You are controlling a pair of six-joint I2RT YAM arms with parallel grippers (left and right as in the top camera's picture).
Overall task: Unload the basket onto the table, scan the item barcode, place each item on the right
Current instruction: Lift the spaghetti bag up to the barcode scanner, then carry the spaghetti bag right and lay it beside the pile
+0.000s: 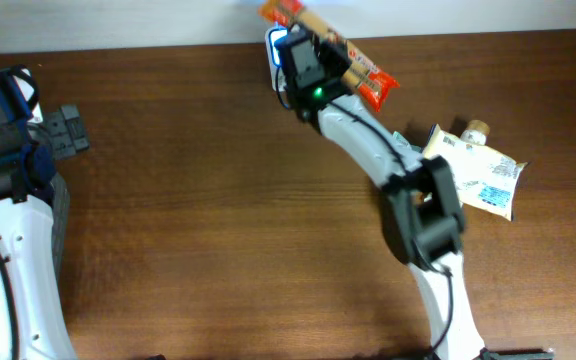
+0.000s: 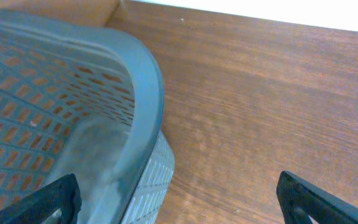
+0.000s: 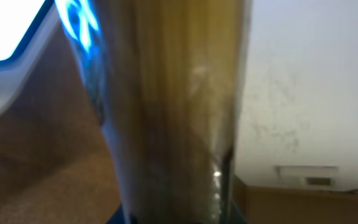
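The item is a long clear packet of spaghetti with orange-red ends. My right gripper is shut on its middle and holds it tilted at the table's far edge, right beside the white scanner with its blue glow. In the right wrist view the packet fills the middle of the frame, blurred, and the lit scanner shows at the upper left; no barcode shows. My left gripper is open and empty, one of its fingers over the grey basket and the other over bare wood.
A grey mesh basket stands at the table's left side under my left arm. A white and yellow pouch lies at the right beside a small capped bottle. My right arm crosses the table diagonally.
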